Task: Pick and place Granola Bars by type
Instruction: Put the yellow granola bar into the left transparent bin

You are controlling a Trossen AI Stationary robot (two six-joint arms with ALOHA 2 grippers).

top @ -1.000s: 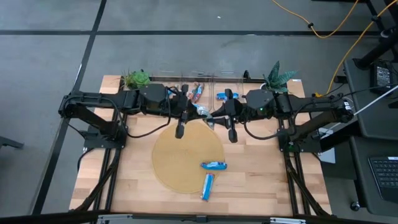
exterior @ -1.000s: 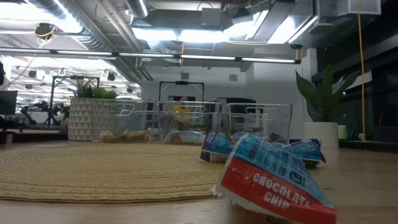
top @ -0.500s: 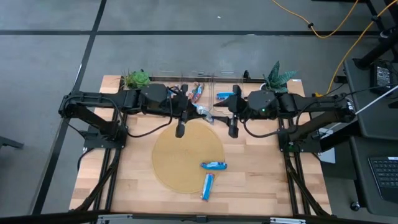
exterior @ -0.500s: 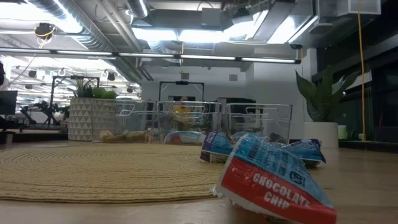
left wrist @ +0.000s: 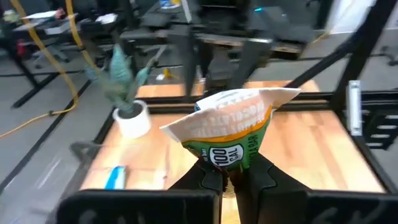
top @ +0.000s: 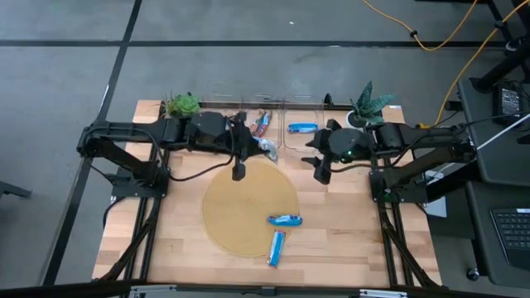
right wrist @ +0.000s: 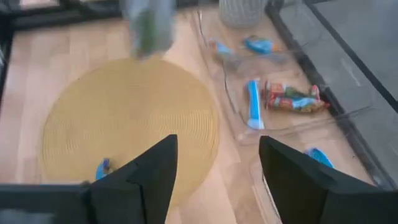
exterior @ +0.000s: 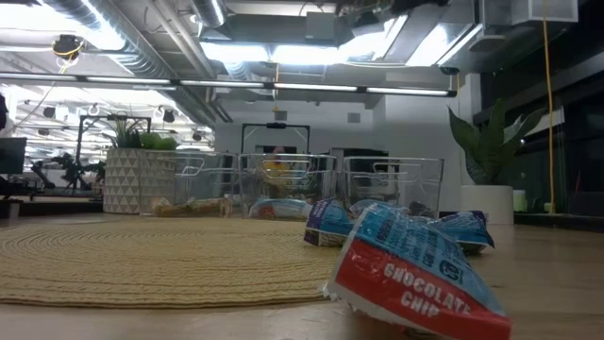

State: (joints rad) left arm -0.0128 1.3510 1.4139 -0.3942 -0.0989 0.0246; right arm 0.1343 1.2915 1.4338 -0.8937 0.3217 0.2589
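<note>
My left gripper [top: 251, 145] hovers over the far edge of the round woven mat [top: 248, 207], shut on a granola bar [left wrist: 230, 127] with a white, orange and green wrapper. My right gripper [top: 313, 154] is open and stands to the right of that bar, touching nothing; its fingers [right wrist: 152, 171] are spread wide. Two blue bars [top: 285, 220] [top: 277, 247] lie flat at the mat's near right edge. In the low view the nearest one [exterior: 415, 274] shows a red-brown end. More bars lie in the clear bins [top: 262, 122] [top: 303, 128]. My left gripper pinches the bar between its two fingers [left wrist: 214, 180] at the wrapper's green end [left wrist: 231, 158]. The fingers come level from the table's left. The white end [left wrist: 227, 109] sticks out beyond the fingertips, and the bar is lifted clear of the table.
Three clear plastic bins [exterior: 283, 184] stand in a row along the far edge. A potted plant sits at each far corner [top: 182, 105] [top: 370, 101]. Bare wood shows on the table's near left [top: 166, 232] and near right [top: 348, 232].
My right gripper has drawn back from the bar at the left gripper and moved toward the table's right and slightly toward the near edge. The bar has stayed in my left gripper, over the mat's far edge. The bars on the mat have not moved.
</note>
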